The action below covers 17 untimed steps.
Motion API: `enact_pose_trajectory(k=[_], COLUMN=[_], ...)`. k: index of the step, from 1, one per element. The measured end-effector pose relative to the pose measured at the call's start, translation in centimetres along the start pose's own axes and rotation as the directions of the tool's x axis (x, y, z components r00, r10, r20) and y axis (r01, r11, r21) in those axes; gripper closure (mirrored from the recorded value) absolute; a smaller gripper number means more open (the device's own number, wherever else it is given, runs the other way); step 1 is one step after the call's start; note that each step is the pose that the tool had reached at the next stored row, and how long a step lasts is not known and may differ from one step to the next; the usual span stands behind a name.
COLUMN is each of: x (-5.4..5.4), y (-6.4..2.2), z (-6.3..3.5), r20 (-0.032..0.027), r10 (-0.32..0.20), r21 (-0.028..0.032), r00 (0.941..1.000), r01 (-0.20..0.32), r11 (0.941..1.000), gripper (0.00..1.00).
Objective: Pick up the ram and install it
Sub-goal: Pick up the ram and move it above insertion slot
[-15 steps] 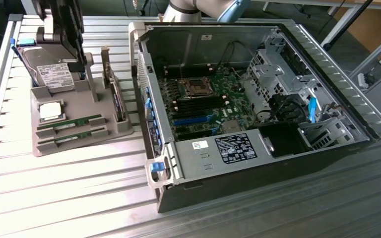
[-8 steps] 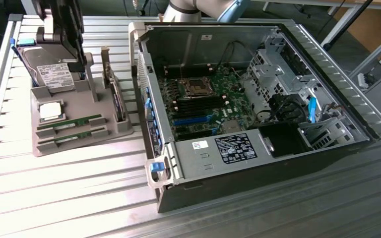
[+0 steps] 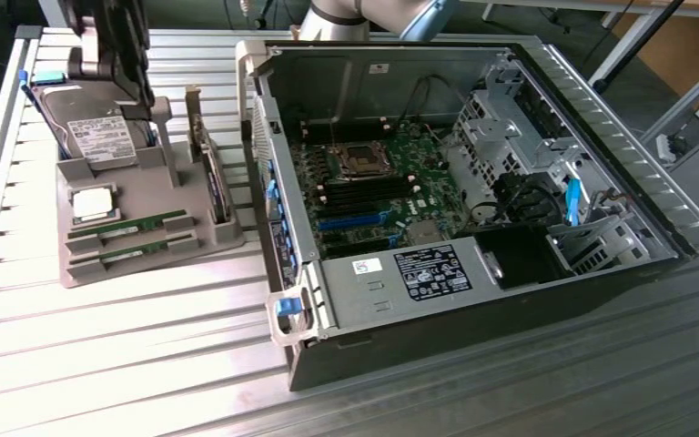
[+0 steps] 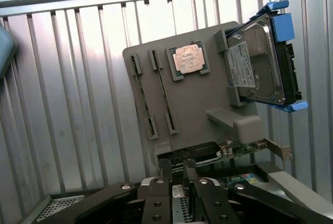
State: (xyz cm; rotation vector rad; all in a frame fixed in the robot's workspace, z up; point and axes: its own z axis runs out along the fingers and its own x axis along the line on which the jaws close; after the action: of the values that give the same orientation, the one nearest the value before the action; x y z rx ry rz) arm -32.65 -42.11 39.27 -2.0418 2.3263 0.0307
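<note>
We've got the claw (image 4: 177,166) nearly closed and empty, hovering over the tray (image 3: 143,196); 2 ram sticks (image 3: 128,225) sit slotted there.

ram (image 3: 131,225): green | tray (image 3: 161,193): grey | drive bracket (image 4: 283,25): seemingly blue

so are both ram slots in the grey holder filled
Yes, one ram stick and a second ram stick each lie in a slot of the grey holder, next to the CPU chip.
</note>
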Motion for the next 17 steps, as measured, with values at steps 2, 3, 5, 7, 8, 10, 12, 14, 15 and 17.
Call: enact_pose_trajectory(k=[2, 3, 5, 7, 8, 10, 12, 14, 15, 17], x=[0.0, 0.0, 0.0, 0.0, 0.0, 0.0, 0.01, 0.01, 0.01, 0.02], y=[0.01, 0.01, 0.0, 0.0, 0.0, 0.0, 0.0, 0.0, 0.01, 0.01], z=[0.07, 0.07, 0.07, 0.06, 0.07, 0.11, 0.22, 0.32, 0.35, 0.4], r20=[-0.0055, -0.0056, -0.0052, -0.0043, -0.0044, -0.0044, -0.0043, -0.0044, -0.0043, -0.0043], r10=[0.002, 0.002, -0.024, -0.076, -0.076, -0.076, -0.076, -0.076, -0.076, -0.076], r21=[-0.0437, -0.0439, -0.0452, -0.0477, -0.0477, -0.0477, -0.0477, -0.0477, -0.0477, -0.0477], r00=[1.0, 1.0, 0.9997, 0.9971, 0.9971, 0.9971, 0.9971, 0.9971, 0.9971, 0.9971], r01=[-0.002, -0.002, 0.024, 0.076, 0.076, 0.076, 0.076, 0.076, 0.076, 0.076], r11=[0.999, 0.999, 0.9987, 0.996, 0.996, 0.996, 0.996, 0.996, 0.996, 0.996], gripper=[0.78, 0.78, 0.78, 0.78, 0.78, 0.78, 0.78, 0.78, 0.78, 0.78])
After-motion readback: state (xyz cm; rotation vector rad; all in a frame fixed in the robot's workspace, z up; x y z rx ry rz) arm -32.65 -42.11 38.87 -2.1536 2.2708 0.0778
